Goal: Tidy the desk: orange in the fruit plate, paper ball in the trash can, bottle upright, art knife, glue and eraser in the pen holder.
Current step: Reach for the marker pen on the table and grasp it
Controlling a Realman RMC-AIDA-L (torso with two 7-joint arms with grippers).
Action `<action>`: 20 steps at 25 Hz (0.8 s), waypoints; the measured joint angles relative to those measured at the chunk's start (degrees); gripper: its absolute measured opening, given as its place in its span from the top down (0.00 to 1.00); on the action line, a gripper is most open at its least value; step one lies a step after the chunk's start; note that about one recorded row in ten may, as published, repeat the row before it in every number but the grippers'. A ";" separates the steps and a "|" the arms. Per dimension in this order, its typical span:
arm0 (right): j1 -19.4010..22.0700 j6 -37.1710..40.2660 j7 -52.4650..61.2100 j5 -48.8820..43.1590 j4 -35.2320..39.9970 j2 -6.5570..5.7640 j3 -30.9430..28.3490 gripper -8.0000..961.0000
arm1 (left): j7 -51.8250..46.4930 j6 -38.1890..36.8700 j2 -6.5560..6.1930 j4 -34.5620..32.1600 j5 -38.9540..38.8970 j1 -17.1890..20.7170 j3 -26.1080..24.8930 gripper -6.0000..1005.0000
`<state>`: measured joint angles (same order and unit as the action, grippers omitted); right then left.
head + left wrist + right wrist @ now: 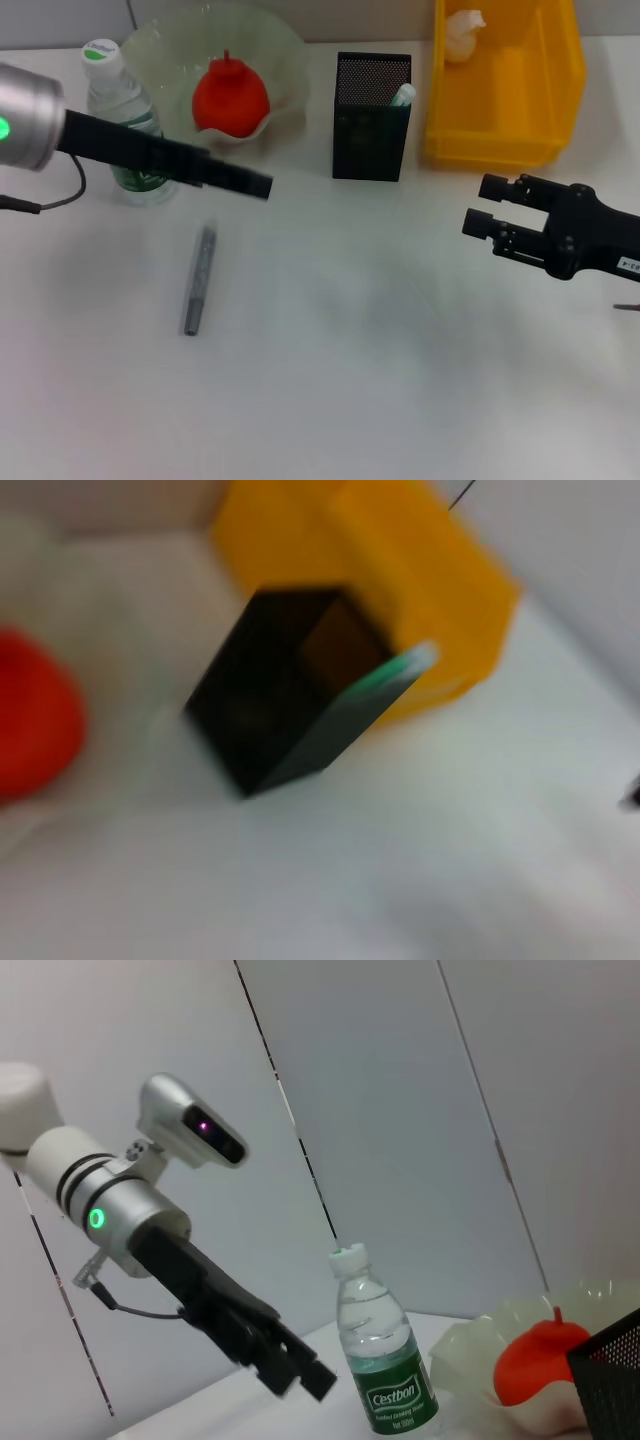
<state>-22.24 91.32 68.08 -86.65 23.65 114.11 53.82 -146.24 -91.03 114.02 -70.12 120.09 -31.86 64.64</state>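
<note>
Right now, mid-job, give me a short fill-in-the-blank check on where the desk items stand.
1. The orange sits in the ____.
2. The paper ball lies inside the ____ trash can.
3. The bottle stands ____ beside the plate.
4. The grey art knife lies on the ____, not in the pen holder.

Missing: fruit plate; yellow; upright; desk

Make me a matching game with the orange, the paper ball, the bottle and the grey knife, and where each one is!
Things:
1. orange
2. paper ball
3. bottle
4. art knife

Places:
A. lying flat on the desk
B. in the trash can
C. standing upright beside the fruit plate
D. in the fruit plate

Pairs: 1-D, 2-B, 3-C, 4-A
</note>
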 joint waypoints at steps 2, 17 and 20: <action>0.07 0.01 -0.44 -0.01 0.00 -0.04 -0.01 0.33 | -2.82 -0.98 1.06 0.05 6.49 -2.59 -0.06 0.26; 0.22 -0.53 -1.53 -1.48 0.55 -0.08 -0.43 0.33 | -14.84 2.11 4.66 9.80 31.06 -13.30 9.94 0.26; 0.22 -0.54 -1.90 -1.50 0.60 -0.10 -0.41 0.33 | -15.49 3.78 4.70 11.95 31.43 -13.91 11.90 0.26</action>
<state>-22.02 90.79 66.18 -88.16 24.25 114.01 53.41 -161.74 -87.25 118.72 -58.17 151.52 -45.77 76.54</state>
